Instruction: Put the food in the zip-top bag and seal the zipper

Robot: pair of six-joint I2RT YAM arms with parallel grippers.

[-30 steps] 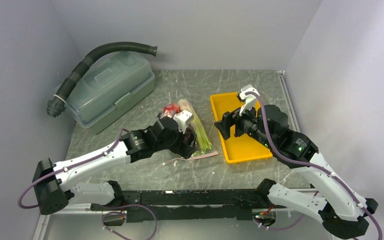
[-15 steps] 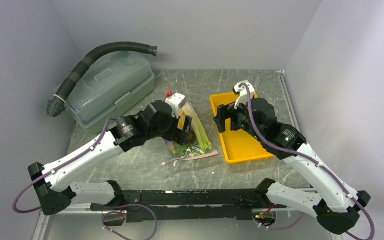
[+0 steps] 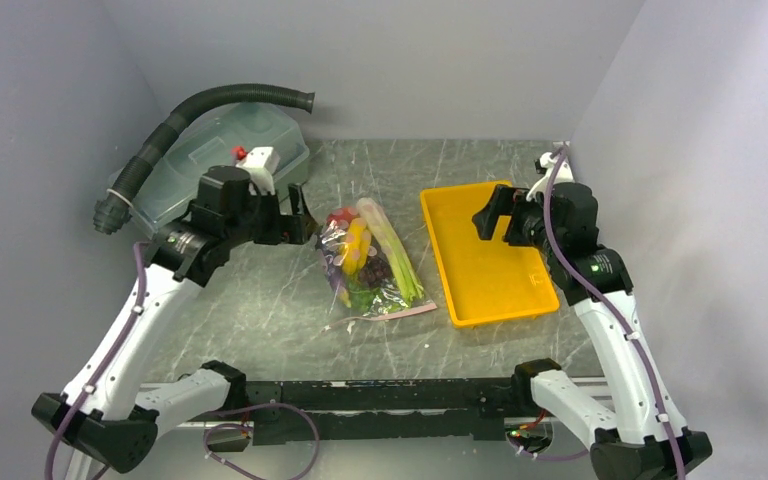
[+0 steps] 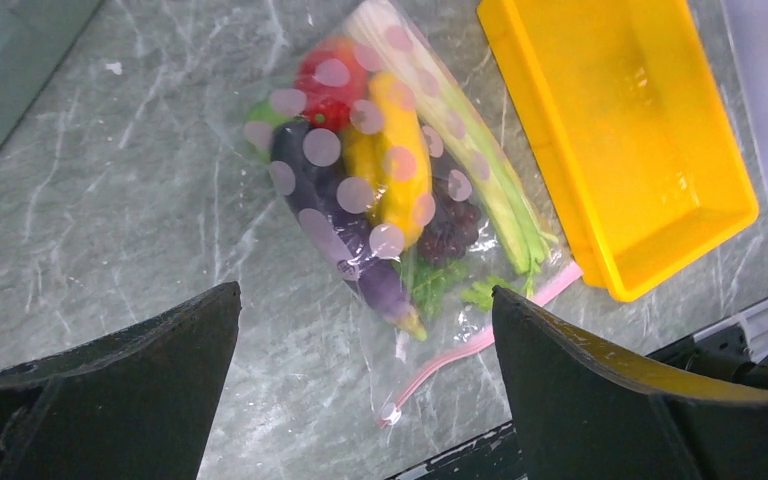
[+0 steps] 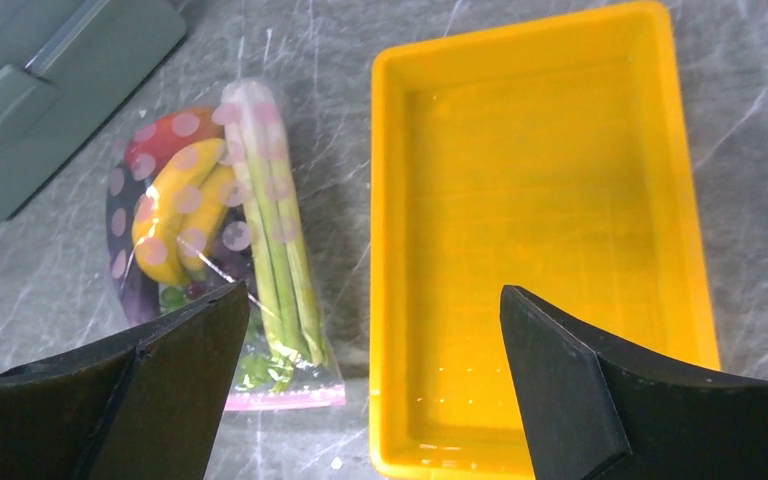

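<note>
The left gripper [image 3: 298, 222] hangs left of centre in the top view, its jaws spread wide and holding nothing, touching nothing. The right gripper [image 3: 490, 213] hovers over the far end of the yellow tray [image 3: 436, 262], equally wide open and empty.

Between them, the zip-top bag [image 3: 370, 265] lies flat on the table [image 3: 260, 310]. Its long axis runs from upper centre down and slightly rightward. The pink zipper [image 3: 385, 314] is at the lower end, toward the bottom of the frame. Whether the zipper is pressed shut I cannot tell.

Inside the bag, the left wrist view shows the pepper [image 4: 325, 85] at the closed end. Then come the bananas [image 4: 400, 170], eggplant [image 4: 330, 240] and grapes [image 4: 450, 230], with the leafy greens [image 4: 440, 285] nearest the mouth. The celery [image 4: 480, 160] lies lengthwise along the tray side.

The bag's right edge sits just beside the tray. Bare table lies on its left, up to the tub [image 3: 210, 170] at upper left.
</note>
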